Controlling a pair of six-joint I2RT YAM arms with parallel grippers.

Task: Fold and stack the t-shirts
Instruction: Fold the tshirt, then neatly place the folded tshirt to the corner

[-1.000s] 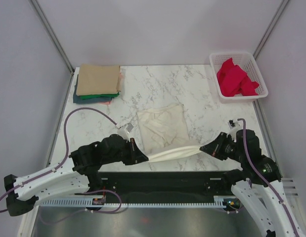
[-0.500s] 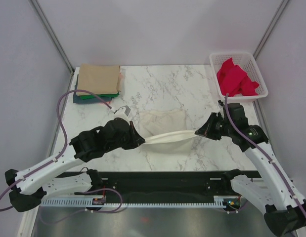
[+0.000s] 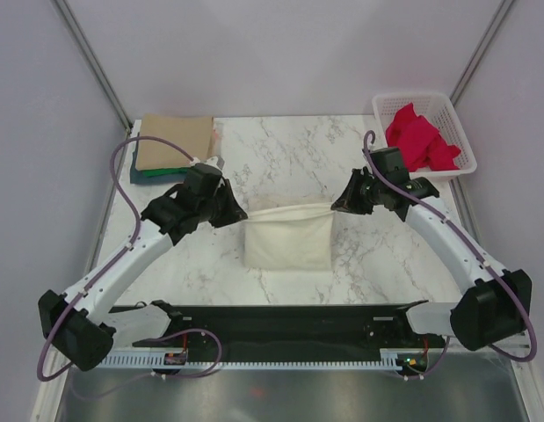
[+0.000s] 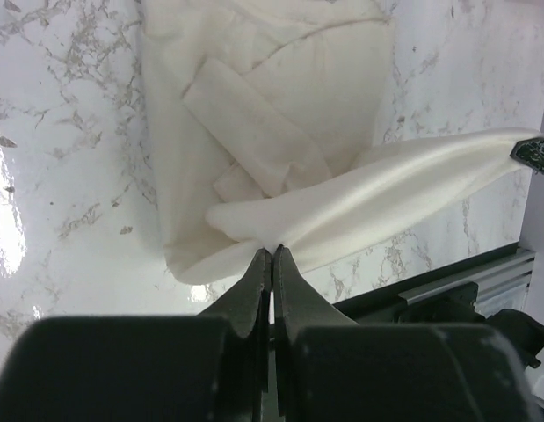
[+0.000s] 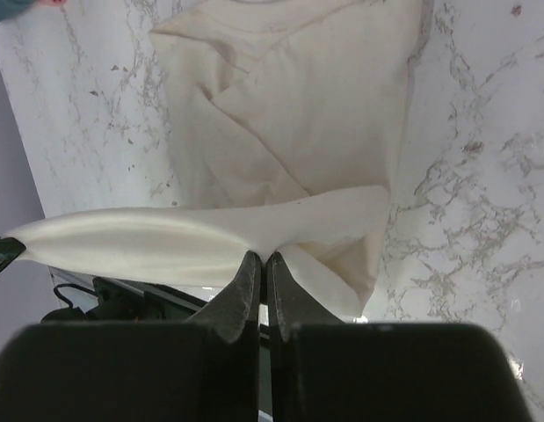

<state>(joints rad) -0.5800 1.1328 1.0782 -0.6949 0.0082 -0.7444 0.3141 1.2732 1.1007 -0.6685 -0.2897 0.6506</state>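
Edge taut, left gripper (image 3: pixel 239 214) and right gripper (image 3: pixel 336 207) clamp the cream t-shirt (image 3: pixel 287 243) between the bench's (image 3: pixel 289 149) side edges, seemingly to fold it.

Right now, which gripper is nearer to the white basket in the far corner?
Right. The right gripper sits left of and in front of the basket; the left gripper is farther left, across the cream t-shirt.

T-shirt (image 3: pixel 287 239) between left claw (image 3: pixel 241 211) and right claw (image 3: pixel 337 207); folded stack (image 3: pixel 173 145) far-left, basket (image 3: pixel 427 174) far-right.
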